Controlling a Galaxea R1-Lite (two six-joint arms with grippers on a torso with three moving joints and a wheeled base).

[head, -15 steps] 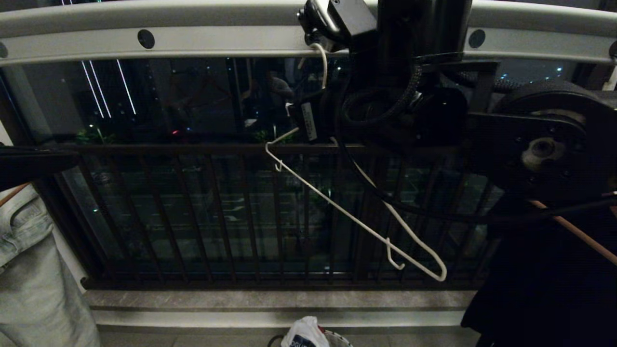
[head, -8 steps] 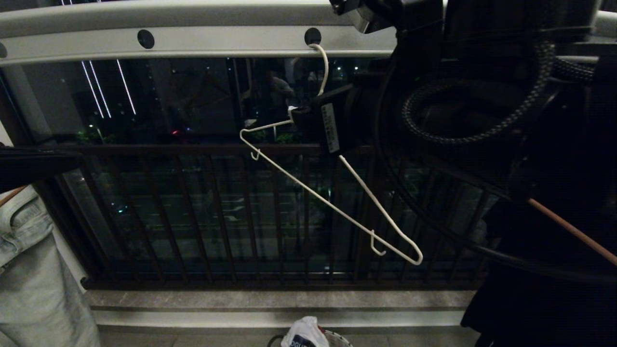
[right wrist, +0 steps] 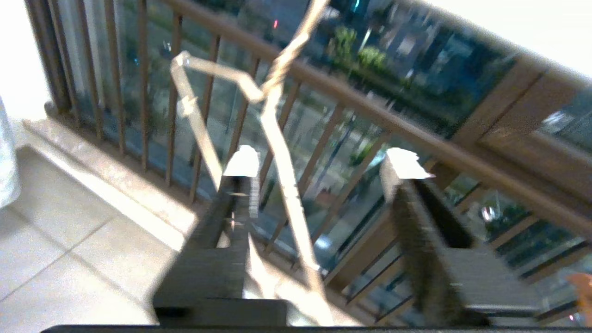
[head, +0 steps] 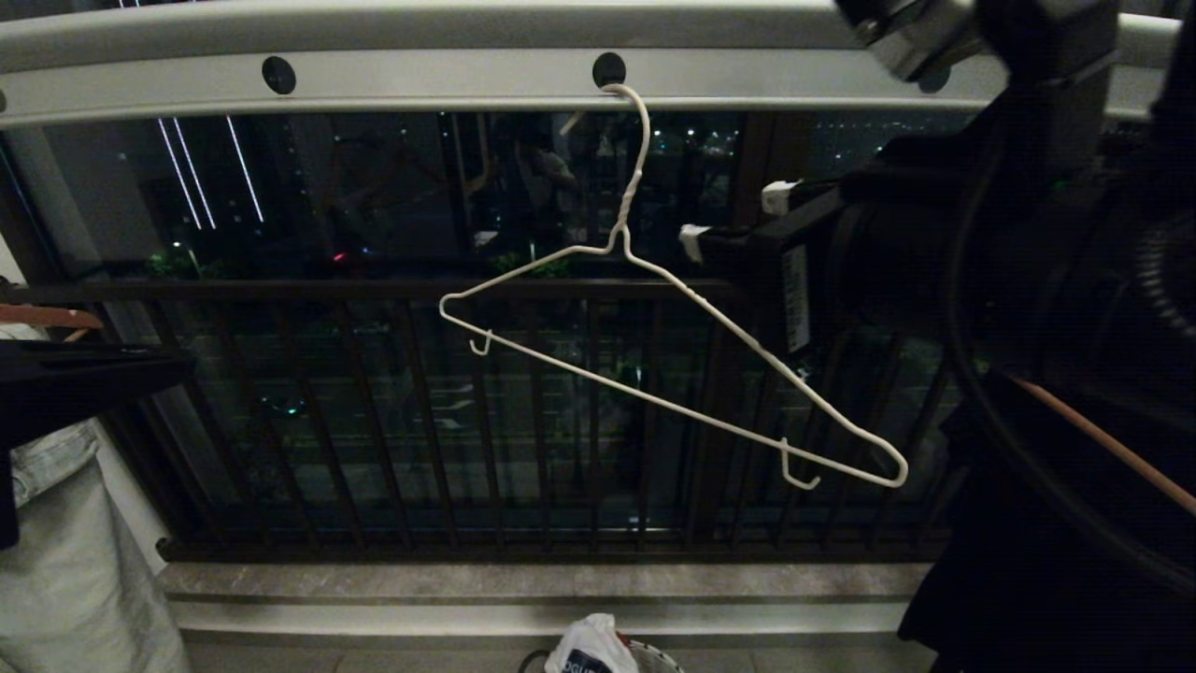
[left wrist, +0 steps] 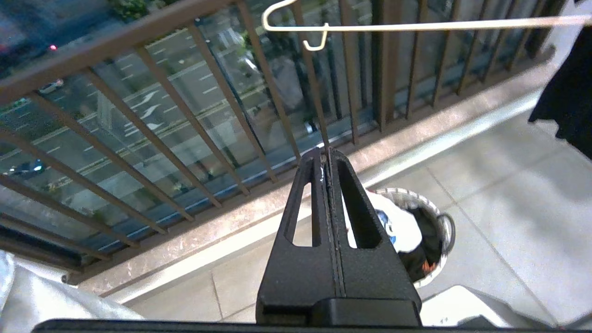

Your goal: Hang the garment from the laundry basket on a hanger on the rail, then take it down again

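Note:
The thin white wire hanger hangs by its hook from a round hole in the pale grey rail, tilted down to the right and bare. My right gripper stands open just right of the hanger's twisted neck, apart from it. In the right wrist view the hanger shows between the spread fingers of the right gripper. My left gripper is shut and empty, held low at the far left. The white garment lies in the laundry basket on the floor below, and the garment peeks in at the head view's bottom edge.
A dark brown railing of vertical bars stands behind the hanger, above a stone sill. Pale denim cloth hangs at the left. At the right hang a black cloth and a brown wooden hanger.
My right gripper has let go of the hanger's neck, opened and drawn back to the right. The hanger now hangs free from the rail hole and has swung less steep.

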